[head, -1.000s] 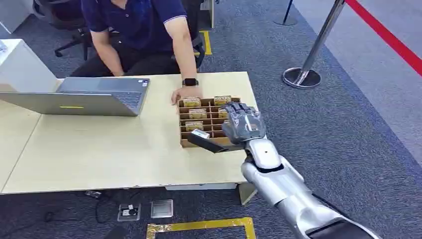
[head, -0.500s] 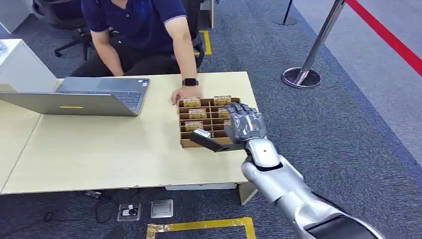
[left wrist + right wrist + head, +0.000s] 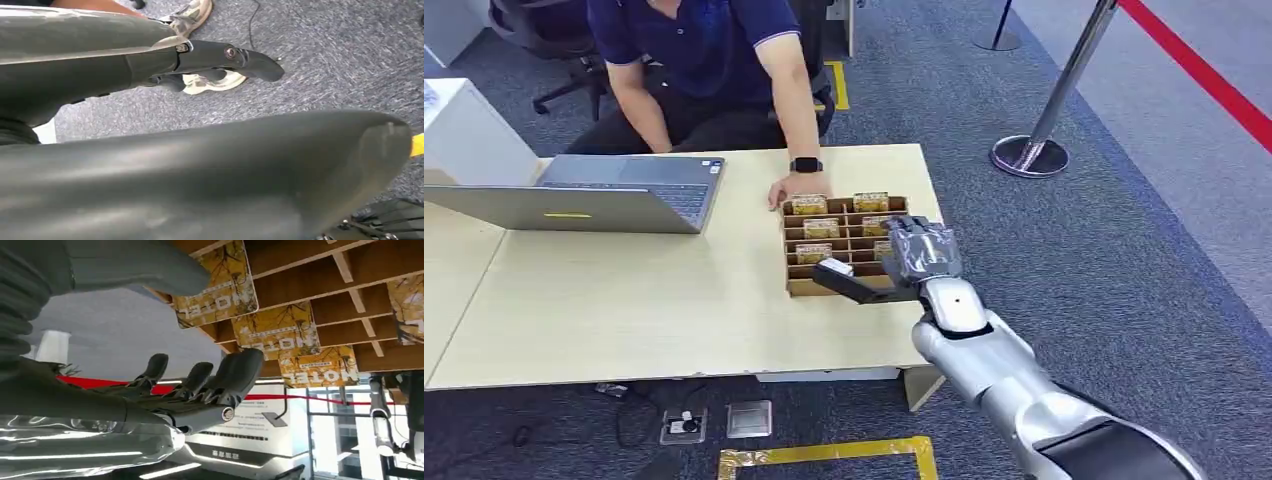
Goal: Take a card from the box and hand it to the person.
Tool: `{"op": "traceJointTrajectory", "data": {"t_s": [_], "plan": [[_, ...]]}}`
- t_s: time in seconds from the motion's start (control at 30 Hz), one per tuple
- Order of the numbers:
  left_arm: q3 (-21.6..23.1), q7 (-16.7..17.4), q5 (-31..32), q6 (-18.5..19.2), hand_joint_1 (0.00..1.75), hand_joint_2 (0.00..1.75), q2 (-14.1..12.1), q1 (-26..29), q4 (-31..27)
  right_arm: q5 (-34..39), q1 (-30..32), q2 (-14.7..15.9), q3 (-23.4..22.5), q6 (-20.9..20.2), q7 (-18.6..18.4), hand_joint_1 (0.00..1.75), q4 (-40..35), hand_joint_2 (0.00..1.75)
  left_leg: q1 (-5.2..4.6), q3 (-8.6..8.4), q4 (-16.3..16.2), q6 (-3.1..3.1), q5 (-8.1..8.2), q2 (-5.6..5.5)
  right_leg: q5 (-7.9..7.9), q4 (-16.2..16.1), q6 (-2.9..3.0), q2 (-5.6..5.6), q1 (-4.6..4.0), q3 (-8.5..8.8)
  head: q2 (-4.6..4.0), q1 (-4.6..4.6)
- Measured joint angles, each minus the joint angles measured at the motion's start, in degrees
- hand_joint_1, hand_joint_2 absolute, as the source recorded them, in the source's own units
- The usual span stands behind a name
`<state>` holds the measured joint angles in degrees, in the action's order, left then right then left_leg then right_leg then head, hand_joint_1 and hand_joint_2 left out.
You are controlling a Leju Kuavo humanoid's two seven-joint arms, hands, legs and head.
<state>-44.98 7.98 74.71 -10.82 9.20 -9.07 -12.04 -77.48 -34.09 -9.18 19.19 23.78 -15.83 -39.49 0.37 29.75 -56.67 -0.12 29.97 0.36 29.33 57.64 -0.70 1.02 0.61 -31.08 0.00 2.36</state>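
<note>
Head view: right hand (image 3: 911, 255) hovers over the near corner of the box (image 3: 796, 287) on the tabletop (image 3: 624, 300), fingers apart, holding nothing. A person's hand (image 3: 796, 187) rests at the box's far edge.

Right wrist view: the cards (image 3: 277, 334) stand in slots just past the fingers (image 3: 235, 375). They look thin, light and slick, so pinch a top edge.

Left wrist view: left hand (image 3: 220, 57), fingers apart.

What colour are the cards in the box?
The cards are yellow-gold with a dark branch pattern and white lettering, clearest in the right wrist view.

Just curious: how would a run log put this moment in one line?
right hand: open, over box | cards: in slots, none taken | person's hand: at box's far edge
</note>
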Motion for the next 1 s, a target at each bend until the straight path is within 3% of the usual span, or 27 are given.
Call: {"op": "traceJointTrajectory", "data": {"t_s": [0.23,0.33,0.47,0.7,0.73,0.77,0.8,1.0], "plan": [[0.0,0.4,0.2,-0.1,0.0,0.0,0.2,-0.1,0.0,0.0,-0.3,0.0,0.0,0.1,-0.2,0.72,2.0,1.75,0.0,0.0,0.0,0.0,0.0,0.0,0.0,0.0,0.0,0.0,0.0,0.0,0.0,0.0],[0.0,0.5,0.2,-0.1,0.0,0.0,0.2,-0.1,0.0,0.0,-0.6,0.0,-0.1,0.0,-0.2,0.84,2.7,1.75,0.0,0.0,0.0,0.0,0.0,0.0,0.0,0.0,0.0,0.0,0.0,0.0,0.0,0.0],[0.0,0.7,0.2,0.0,0.0,0.0,0.2,-0.1,0.0,-0.1,-1.2,-0.1,-0.3,-0.2,-0.3,0.7,3.6,1.75,0.0,0.0,0.0,-0.02,-0.01,0.0,0.0,0.0,0.0,0.0,0.0,0.0,0.0,0.0],[0.0,0.7,0.2,-0.1,0.0,0.0,0.2,-0.2,0.0,-0.7,-2.2,-0.4,-0.4,-0.2,-0.4,0.84,4.9,1.75,0.0,0.0,0.0,-0.02,-0.02,0.0,-0.01,0.0,0.02,0.0,0.0,0.0,0.0,0.0],[0.0,0.7,0.2,-0.1,0.0,0.0,0.2,-0.2,0.0,-0.8,-2.4,-0.4,-0.4,-0.2,-0.4,1.05,5.2,1.75,0.0,0.0,0.0,-0.02,-0.02,0.0,-0.01,0.0,0.02,0.0,0.0,0.0,0.0,0.0],[0.0,0.7,0.2,-0.1,0.0,0.0,0.2,-0.2,0.0,-0.9,-2.6,-0.4,-0.5,-0.2,-0.5,1.48,5.5,1.75,0.0,0.0,0.0,-0.02,-0.02,0.0,-0.02,0.0,0.02,0.0,0.0,0.0,0.0,0.0],[0.0,0.5,0.2,-0.1,0.0,0.0,0.2,-0.2,0.0,-0.9,-2.8,-0.5,-0.5,-0.2,-0.5,1.75,5.8,1.75,0.0,0.0,0.0,-0.02,-0.02,0.0,-0.02,0.0,0.02,0.0,0.0,0.0,0.0,0.0],[0.0,0.2,0.2,-0.1,0.0,0.0,0.2,-0.2,0.0,-1.0,-3.1,-0.6,-1.0,0.2,-0.5,1.75,6.6,1.75,0.0,0.0,0.0,-0.02,-0.02,0.0,-0.02,0.0,0.02,0.0,0.0,0.0,0.0,-0.02]]}}
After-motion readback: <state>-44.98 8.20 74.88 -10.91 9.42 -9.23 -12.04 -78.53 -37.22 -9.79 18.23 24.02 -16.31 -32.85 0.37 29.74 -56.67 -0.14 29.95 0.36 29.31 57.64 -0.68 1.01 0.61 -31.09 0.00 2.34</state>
